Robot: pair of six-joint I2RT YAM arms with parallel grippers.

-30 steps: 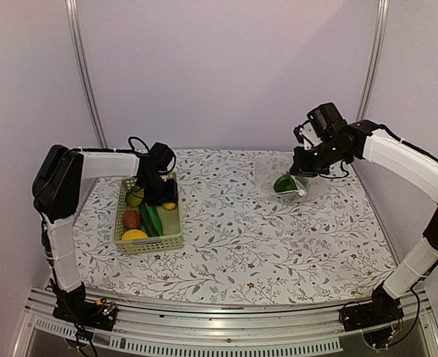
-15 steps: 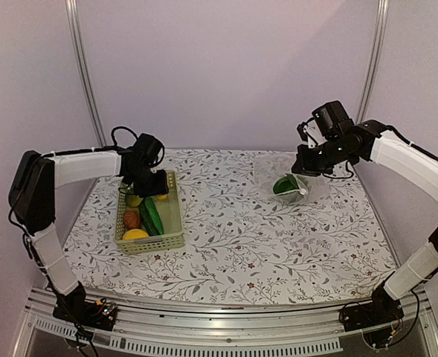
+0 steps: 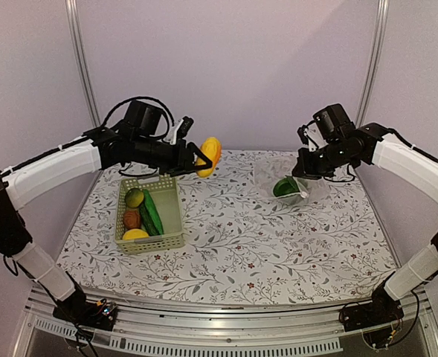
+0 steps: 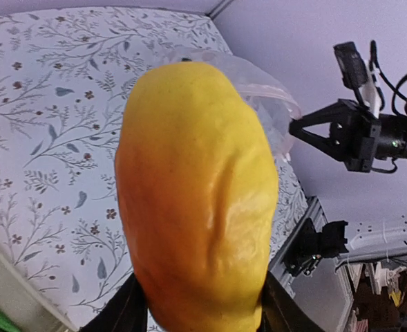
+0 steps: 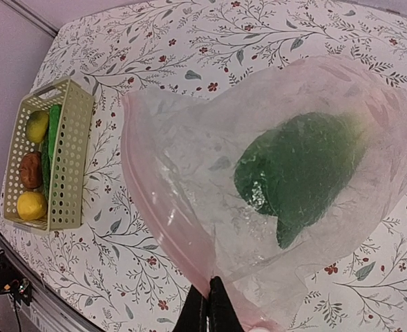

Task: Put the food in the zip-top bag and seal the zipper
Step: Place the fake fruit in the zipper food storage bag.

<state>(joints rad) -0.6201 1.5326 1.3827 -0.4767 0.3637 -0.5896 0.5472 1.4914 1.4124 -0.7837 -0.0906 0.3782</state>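
Observation:
My left gripper [image 3: 198, 158] is shut on a yellow-orange toy food piece [image 3: 210, 155], held in the air between the basket and the bag; it fills the left wrist view [image 4: 196, 200]. My right gripper [image 3: 306, 169] is shut on the pink zipper strip [image 5: 163, 214] of the clear zip-top bag [image 3: 285, 181], holding its mouth up and open. A dark green piece [image 5: 300, 173] lies inside the bag. In the pale green basket [image 3: 175, 239] are a lemon [image 3: 134, 234], a reddish-brown piece [image 3: 131, 219], a cucumber [image 3: 152, 213] and a yellow-green fruit [image 3: 134, 197].
The floral tablecloth [image 3: 248, 238] covers the table. The basket also shows at the left of the right wrist view [image 5: 68, 173]. Purple walls with metal poles [image 3: 85, 74] stand behind. The metal rail [image 3: 226, 331] runs along the near edge.
My left gripper rose out of the basket with the yellow-orange piece and swung right, towards the bag. My right gripper stayed shut on the bag's mouth, nearly still.

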